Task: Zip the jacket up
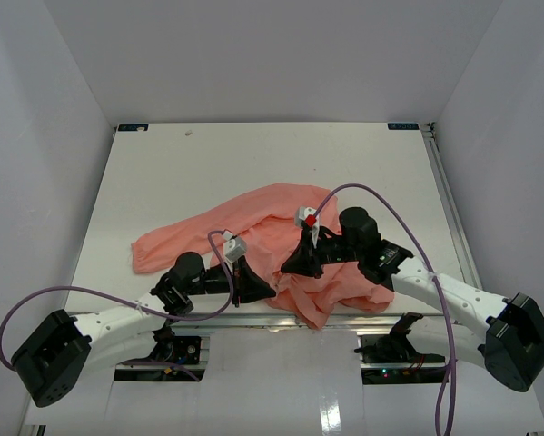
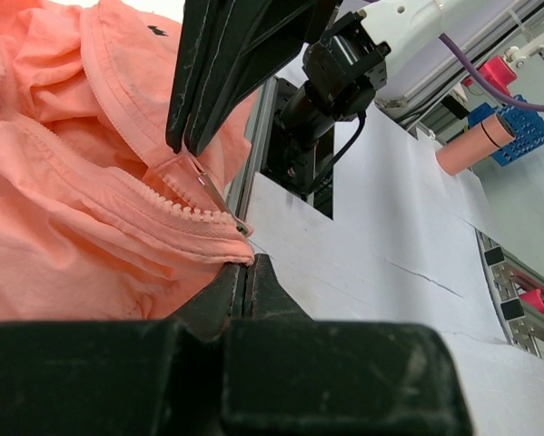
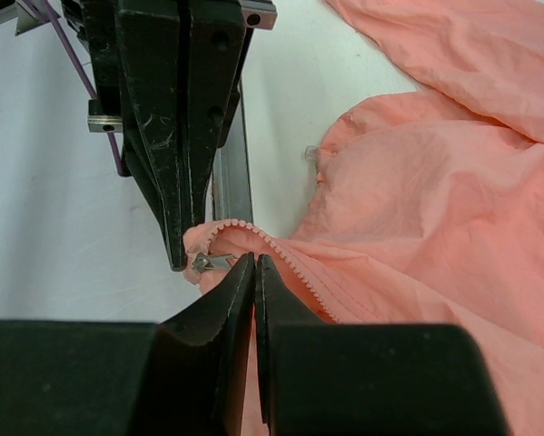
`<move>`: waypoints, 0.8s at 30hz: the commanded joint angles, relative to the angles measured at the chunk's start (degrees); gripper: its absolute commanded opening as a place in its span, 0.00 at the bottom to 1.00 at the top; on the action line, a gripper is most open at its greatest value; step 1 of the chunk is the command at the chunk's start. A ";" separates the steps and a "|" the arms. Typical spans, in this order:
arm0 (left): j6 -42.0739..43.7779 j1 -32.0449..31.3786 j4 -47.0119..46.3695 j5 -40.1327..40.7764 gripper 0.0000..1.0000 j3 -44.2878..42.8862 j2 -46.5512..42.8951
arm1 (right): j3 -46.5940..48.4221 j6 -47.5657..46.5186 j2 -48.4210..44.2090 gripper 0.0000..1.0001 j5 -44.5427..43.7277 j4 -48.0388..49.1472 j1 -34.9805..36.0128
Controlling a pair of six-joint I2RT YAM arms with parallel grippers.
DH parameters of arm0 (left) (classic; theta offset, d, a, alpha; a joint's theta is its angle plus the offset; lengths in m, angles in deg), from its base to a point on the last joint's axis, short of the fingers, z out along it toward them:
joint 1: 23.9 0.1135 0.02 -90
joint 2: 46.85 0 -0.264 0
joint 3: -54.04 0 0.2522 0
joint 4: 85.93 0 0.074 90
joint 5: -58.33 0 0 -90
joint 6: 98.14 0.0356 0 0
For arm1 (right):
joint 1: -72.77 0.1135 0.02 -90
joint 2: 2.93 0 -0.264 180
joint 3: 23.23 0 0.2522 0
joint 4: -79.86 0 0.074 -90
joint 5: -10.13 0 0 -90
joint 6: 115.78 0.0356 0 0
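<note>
The salmon-pink jacket (image 1: 281, 232) lies crumpled near the table's front edge, one sleeve stretched to the left. My left gripper (image 1: 261, 291) is shut on the jacket's bottom edge beside the zipper; in the left wrist view (image 2: 251, 263) the fabric (image 2: 90, 227) runs into its closed tips. My right gripper (image 1: 299, 265) is shut on the small metal zipper pull (image 3: 208, 262) just above that spot; its closed tips (image 3: 255, 263) sit against the zipper teeth (image 3: 281, 254). The two grippers are a few centimetres apart. In the left wrist view the pull (image 2: 203, 182) hangs below the right gripper's fingertips (image 2: 185, 141).
An aluminium rail (image 3: 233, 182) runs along the table's front edge (image 1: 253, 318) right under both grippers. White walls enclose the table on three sides. Purple cables (image 1: 380, 195) loop over the arms. A pink roll (image 2: 476, 141) and a blue rack (image 2: 526, 136) lie off the table.
</note>
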 commanded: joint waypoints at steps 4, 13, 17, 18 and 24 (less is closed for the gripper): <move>0.20 -0.45 0.85 -9.03 0.00 -1.79 3.88 | 1.87 -1.30 0.24 0.08 -3.94 10.70 -1.49; 1.15 -0.51 4.94 -7.42 0.00 -4.98 7.60 | 2.64 -5.50 -0.24 0.08 -6.33 12.97 -0.22; -0.26 -0.36 8.45 0.25 0.37 -5.93 5.36 | 0.75 -3.30 -0.10 0.08 -7.94 13.46 -0.06; -1.38 -0.36 9.57 1.98 0.43 -5.81 3.54 | -0.19 -2.35 -0.28 0.08 -8.53 14.05 0.12; -7.49 -0.01 25.43 25.71 0.70 -7.98 -8.57 | -2.20 2.37 -0.27 0.08 -12.42 15.90 0.46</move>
